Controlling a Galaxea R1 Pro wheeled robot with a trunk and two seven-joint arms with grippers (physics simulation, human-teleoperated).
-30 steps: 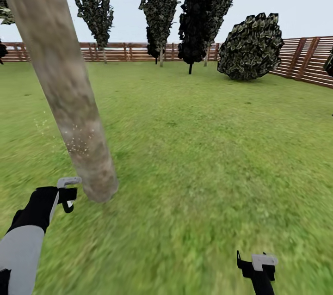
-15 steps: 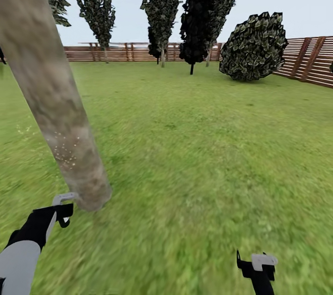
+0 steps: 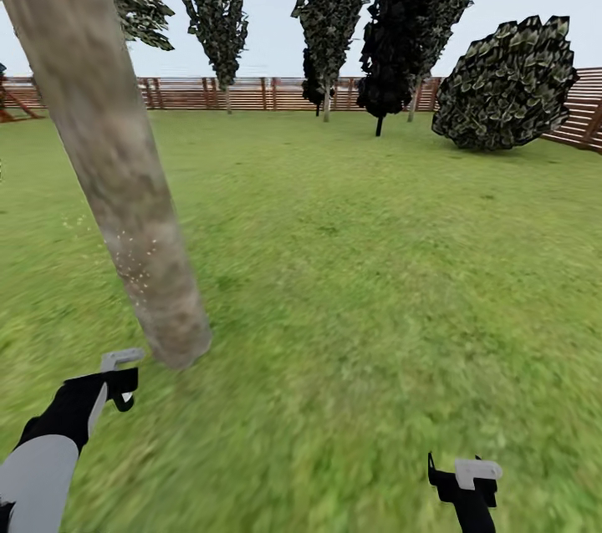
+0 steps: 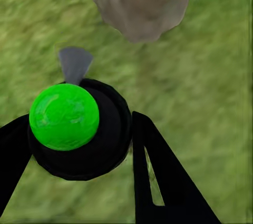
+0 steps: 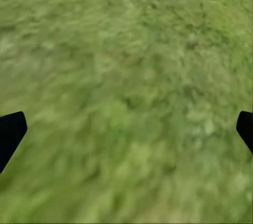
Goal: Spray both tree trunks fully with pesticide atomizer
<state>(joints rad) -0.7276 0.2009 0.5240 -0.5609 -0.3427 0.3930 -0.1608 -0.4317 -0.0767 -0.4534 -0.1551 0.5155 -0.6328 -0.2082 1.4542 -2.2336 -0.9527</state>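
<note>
Left jaws (image 4: 79, 145) clench the atomizer (image 4: 66, 118) near the speckled trunk (image 3: 125, 182); right jaws (image 5: 126, 129) hang spread over grass (image 3: 376, 266).

— Pale grey-tan mottled tree trunk (image 3: 117, 174), dusted low down with tiny white specks of pesticide (image 3: 134, 261)?
— Yes. Blurry green grass floor (image 3: 376, 282) with yellowish patches. Reddish-brown slatted wooden fence (image 3: 251, 93).
— Bright glossy green ball top on the black round atomizer (image 4: 66, 118), with a grey nozzle.
— Black left tool (image 3: 121, 383) with a pale grey piece; black right tool (image 3: 464, 483), likewise.
— Near-black conifers (image 3: 418, 7), green-and-white speckled shrub (image 3: 506, 86).
</note>
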